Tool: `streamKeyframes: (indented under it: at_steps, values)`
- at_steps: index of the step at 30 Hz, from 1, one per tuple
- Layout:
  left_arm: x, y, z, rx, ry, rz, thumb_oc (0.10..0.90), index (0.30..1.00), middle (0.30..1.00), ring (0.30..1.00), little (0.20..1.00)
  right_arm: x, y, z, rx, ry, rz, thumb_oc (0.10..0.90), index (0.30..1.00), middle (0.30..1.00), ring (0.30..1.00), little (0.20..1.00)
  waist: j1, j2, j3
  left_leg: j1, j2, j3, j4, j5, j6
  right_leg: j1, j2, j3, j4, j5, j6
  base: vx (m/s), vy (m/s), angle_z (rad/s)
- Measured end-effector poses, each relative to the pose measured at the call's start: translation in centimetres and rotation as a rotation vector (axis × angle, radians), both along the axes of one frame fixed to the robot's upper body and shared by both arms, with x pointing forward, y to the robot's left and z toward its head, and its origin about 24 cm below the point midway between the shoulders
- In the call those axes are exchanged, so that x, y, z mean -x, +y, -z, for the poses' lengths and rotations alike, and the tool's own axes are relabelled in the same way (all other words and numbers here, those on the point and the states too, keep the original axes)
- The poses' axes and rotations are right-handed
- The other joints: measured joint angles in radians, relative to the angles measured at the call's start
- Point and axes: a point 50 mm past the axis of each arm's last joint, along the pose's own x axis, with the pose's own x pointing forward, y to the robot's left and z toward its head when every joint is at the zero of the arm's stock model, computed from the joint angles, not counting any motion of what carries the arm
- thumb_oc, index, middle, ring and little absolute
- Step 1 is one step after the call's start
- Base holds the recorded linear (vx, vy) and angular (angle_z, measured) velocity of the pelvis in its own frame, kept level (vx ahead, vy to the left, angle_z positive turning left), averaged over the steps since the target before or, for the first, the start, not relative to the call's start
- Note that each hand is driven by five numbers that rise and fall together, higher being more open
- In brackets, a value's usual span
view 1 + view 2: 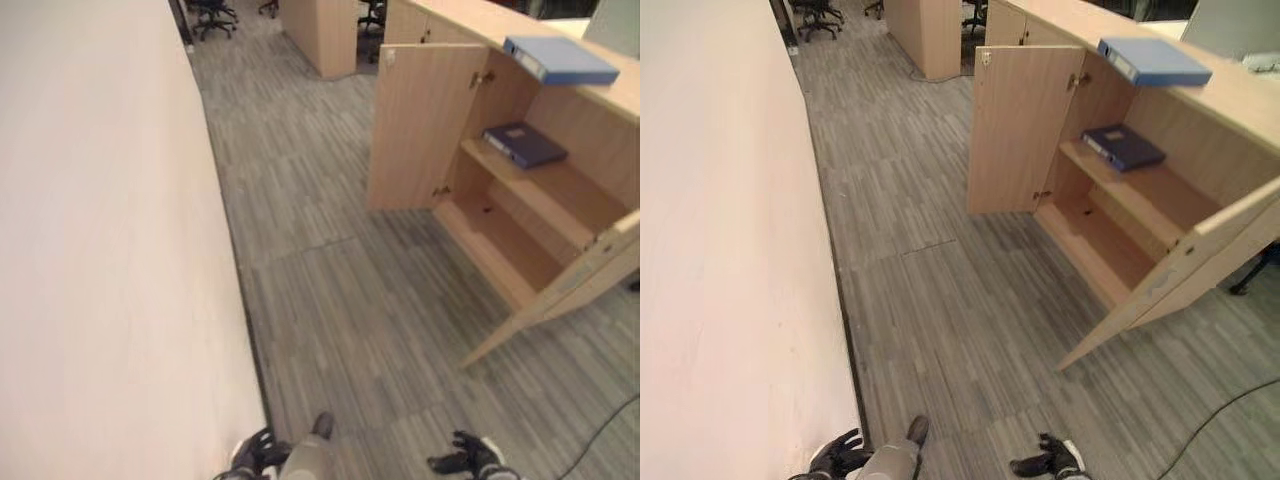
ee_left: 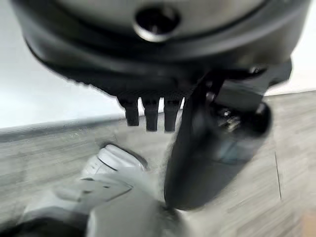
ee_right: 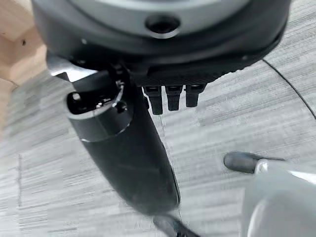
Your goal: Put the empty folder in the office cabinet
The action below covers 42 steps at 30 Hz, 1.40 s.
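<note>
A light blue folder is seen flat on the cabinet top, upper right; a dark blue folder is on the upper shelf. Left robot hand and right robot hand are held empty, fingers straight.

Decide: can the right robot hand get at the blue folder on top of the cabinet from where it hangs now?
Probably not yet. The right robot hand hangs low and open, with bare floor between it and the cabinet; the folder lies far off on top.

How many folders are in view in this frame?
2: a light blue folder lying on the cabinet top, and a dark blue folder on the upper shelf inside. Others may be hidden.
</note>
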Motion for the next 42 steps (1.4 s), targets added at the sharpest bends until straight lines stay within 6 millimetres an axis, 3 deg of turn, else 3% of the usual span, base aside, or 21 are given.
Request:
streamKeyframes:
  at_steps: [2, 6, 9, 10, 12, 13, 15, 16, 18, 22, 23, 27, 28, 30, 33, 34, 35, 36, 39, 41, 42]
  values:
    - [-0.3, 0.6, -0.2, -0.032, 0.004, 0.016, 0.8, 0.9, 0.9, 0.9, 0.9, 0.0, 0.3, 0.1, -0.009, 0.004, 0.012, 0.8, 0.9, 0.9, 0.9, 0.9, 0.017, -0.044, -0.005, 0.003, -0.042, 0.021, 0.028, -0.014, 0.022, 0.002, -0.049, -0.004, 0.027, -0.027, 0.02, 0.29, 0.292, 0.4]
    - [0.0, 0.5, 0.0, -0.051, 0.03, 0.062, 0.8, 0.9, 0.9, 0.9, 0.9, -2.7, -0.3, -0.9, 0.0, -0.069, 0.035, 0.8, 0.9, 0.9, 0.9, 0.9, 0.023, -0.044, -0.009, -0.006, -0.099, 0.041, 0.104, -0.07, 0.059, 0.031, -0.087, 0.008, 0.029, -0.003, 0.053, 0.25, 0.254, 0.16]
    - [0.1, 0.5, 0.1, -0.06, 0.054, 0.094, 0.8, 0.9, 0.9, 0.9, 0.9, -5.3, 0.1, -1.8, -0.006, -0.137, 0.018, 0.8, 0.9, 0.9, 0.9, 0.9, 0.035, -0.015, -0.006, 0.018, -0.075, 0.097, 0.13, -0.138, 0.119, -0.107, -0.032, -0.018, 0.343, 0.029, 0.082, 0.28, 0.422, -0.09]
    - [0.2, 0.4, 0.2, -0.058, 0.061, 0.099, 0.8, 0.9, 0.9, 0.9, 0.9, -5.9, 0.2, -2.2, -0.009, -0.171, 0.013, 0.8, 0.9, 0.9, 0.9, 0.9, 0.003, -0.006, 0.007, 0.037, -0.074, 0.088, 0.122, -0.149, 0.119, -0.168, -0.035, -0.071, 0.502, 0.064, 0.076, 0.14, 0.234, 0.54]
    - [1.8, -0.6, 0.7, -0.024, 0.087, 0.107, 0.8, 0.9, 0.9, 0.9, 0.9, -5.0, 0.2, -1.9, -0.012, -0.167, 0.035, 0.8, 0.9, 0.9, 0.9, 0.9, -0.024, 0.045, 0.006, 0.11, -0.046, 0.059, 0.089, -0.146, 0.127, -0.23, -0.032, -0.163, 0.695, 0.257, 0.089, 0.34, 0.275, 0.58]
    - [1.6, -0.6, 0.6, -0.029, 0.067, 0.103, 0.8, 0.9, 0.9, 0.9, 0.9, -4.1, 0.5, -1.5, -0.023, -0.143, 0.029, 0.8, 0.9, 0.9, 0.9, 0.9, -0.021, 0.052, 0.01, 0.148, -0.045, 0.048, 0.073, -0.194, 0.178, -0.271, -0.015, -0.169, 0.746, 0.24, 0.093, 0.52, 0.349, 0.06]
    - [2.0, 0.4, 0.6, -0.052, 0.095, 0.093, 0.8, 0.9, 0.9, 0.9, 0.9, -4.4, 1.7, -1.5, -0.052, -0.163, 0.024, 0.8, 0.9, 0.9, 0.9, 0.9, -0.057, 0.032, 0.025, 0.19, -0.041, 0.031, 0.044, -0.167, 0.149, -0.331, 0.012, -0.181, 0.805, 0.184, 0.08, 0.47, 0.138, 0.17]
    - [2.3, 1.0, 0.5, -0.068, 0.103, 0.09, 0.8, 0.9, 0.9, 0.9, 0.9, -4.0, 1.7, -1.5, -0.059, -0.169, 0.026, 0.8, 0.9, 0.9, 0.9, 0.9, -0.092, 0.04, 0.041, 0.245, -0.038, 0.01, -0.007, -0.16, 0.166, -0.389, 0.04, -0.237, 0.718, 0.103, 0.071, 0.45, 0.025, 0.38]
    - [1.9, 1.7, 0.2, -0.087, 0.088, 0.091, 0.8, 0.9, 0.9, 0.9, 0.9, -3.0, 0.9, -1.2, -0.04, -0.144, 0.041, 0.8, 0.9, 0.9, 0.9, 0.9, -0.13, 0.036, 0.052, 0.303, -0.05, 0.004, -0.056, -0.177, 0.162, -0.451, 0.031, -0.315, 0.532, 0.091, 0.066, 0.41, -0.014, 0.26]
    - [1.2, 3.4, -0.4, -0.13, 0.071, 0.057, 0.8, 0.9, 0.9, 0.9, 0.9, -2.8, 0.3, -1.2, -0.04, -0.152, 0.095, 0.8, 0.9, 0.9, 0.9, 0.9, -0.187, -0.006, 0.067, 0.353, -0.101, 0.005, -0.056, -0.225, 0.158, -0.52, -0.028, -0.388, 0.088, 0.18, 0.047, 0.57, -0.052, 0.12]
    - [0.9, 3.6, -0.5, -0.145, 0.067, 0.073, 0.8, 0.9, 0.9, 0.9, 0.9, -2.1, 0.1, -1.0, -0.043, -0.134, 0.123, 0.8, 0.9, 0.9, 0.9, 0.9, -0.205, 0.003, 0.07, 0.404, -0.098, -0.004, -0.068, -0.27, 0.175, -0.538, -0.037, -0.391, 0.07, 0.213, 0.045, 0.59, -0.072, 0.26]
    - [1.5, 3.7, -0.4, -0.164, 0.091, 0.094, 0.8, 0.9, 0.9, 0.9, 0.9, -1.8, -0.5, -0.7, -0.031, -0.105, 0.16, 0.8, 0.9, 0.9, 0.9, 0.9, -0.239, 0.023, 0.049, 0.532, -0.025, -0.059, -0.142, -0.341, 0.119, -0.462, -0.056, -0.45, -0.015, 0.29, 0.046, 0.56, -0.081, 0.35]
    - [2.2, 3.0, 0.1, -0.147, 0.127, 0.102, 0.8, 0.9, 0.9, 0.9, 0.9, -1.6, -1.2, -0.7, -0.018, -0.098, 0.187, 0.8, 0.9, 0.9, 0.9, 0.9, -0.253, 0.063, 0.046, 0.575, 0.03, -0.083, -0.143, -0.356, 0.084, -0.447, -0.025, -0.48, 0.054, 0.316, 0.026, 0.5, -0.051, 0.43]
    - [1.9, 2.3, 0.3, -0.134, 0.121, 0.123, 0.8, 0.9, 0.9, 0.9, 0.9, -1.6, -1.8, -0.9, 0.001, -0.093, 0.181, 0.8, 0.9, 0.9, 0.9, 0.9, -0.263, 0.06, 0.039, 0.583, 0.037, -0.106, -0.102, -0.334, 0.038, -0.424, -0.012, -0.486, 0.087, 0.33, -0.097, 0.51, -0.068, 0.27]
    - [1.5, 0.8, 0.4, -0.097, 0.097, 0.166, 0.8, 0.9, 0.9, 0.9, 0.9, -0.9, -4.1, -1.2, 0.065, -0.067, 0.183, 0.8, 0.9, 0.9, 0.9, 0.9, -0.284, 0.086, 0.022, 0.564, 0.062, -0.103, 0.049, -0.235, -0.051, -0.341, 0.025, -0.517, 0.108, 0.236, -0.105, 0.49, -0.107, 0.23]
    - [1.3, 0.7, 0.4, -0.095, 0.094, 0.166, 0.8, 0.9, 0.9, 0.9, 0.9, -0.7, -4.3, -1.2, 0.072, -0.058, 0.187, 0.8, 0.9, 0.9, 0.9, 0.9, -0.287, 0.087, 0.021, 0.547, 0.061, -0.096, 0.104, -0.22, -0.075, -0.317, 0.032, -0.518, 0.093, 0.227, -0.108, 0.35, -0.133, -0.05]
    - [0.9, 0.6, 0.3, -0.095, 0.078, 0.174, 0.8, 0.9, 0.9, 0.9, 0.9, -0.4, -4.8, -1.2, 0.089, -0.045, 0.192, 0.8, 0.9, 0.9, 0.9, 0.9, -0.279, 0.078, 0.021, 0.462, 0.03, -0.08, 0.309, -0.137, -0.14, -0.263, 0.048, -0.499, 0.041, 0.218, -0.124, 0.37, -0.149, -0.24]
    - [0.4, 0.4, 0.2, -0.093, 0.064, 0.178, 0.8, 0.9, 0.9, 0.9, 0.9, -0.3, -5.1, -1.3, 0.096, -0.041, 0.192, 0.8, 0.9, 0.9, 0.9, 0.9, -0.264, 0.071, 0.022, 0.412, -0.01, -0.1, 0.425, -0.066, -0.139, -0.245, 0.047, -0.48, 0.023, 0.219, -0.129, 0.24, -0.09, -0.58]
    - [-0.4, 0.4, 0.0, -0.098, 0.052, 0.19, 0.8, 0.9, 0.9, 0.9, 0.9, -0.4, -5.1, -1.3, 0.101, -0.032, 0.179, 0.8, 0.9, 0.9, 0.9, 0.9, -0.244, 0.039, 0.029, 0.238, -0.069, -0.123, 0.628, -0.028, -0.115, -0.154, 0.039, -0.43, -0.011, 0.182, -0.144, 0.49, -0.14, -0.37]
    - [-2.0, 0.7, -0.7, -0.111, 0.005, 0.194, 0.8, 0.9, 0.9, 0.9, 0.9, -0.7, -4.3, -1.1, 0.077, -0.03, 0.185, 0.8, 0.9, 0.9, 0.9, 0.9, -0.207, -0.004, 0.049, 0.033, -0.044, -0.067, 0.628, -0.069, -0.022, -0.075, 0.015, -0.368, -0.068, 0.153, -0.153, 0.54, 0.063, -0.49]
    - [-2.3, 0.8, -0.8, -0.11, -0.012, 0.186, 0.8, 0.9, 0.9, 0.9, 0.9, -1.0, -4.1, -1.1, 0.07, -0.038, 0.193, 0.8, 0.9, 0.9, 0.9, 0.9, -0.2, -0.006, 0.057, -0.078, -0.02, -0.045, 0.572, -0.066, -0.008, -0.039, 0.01, -0.342, -0.104, 0.151, -0.151, 0.59, 0.171, -0.82]
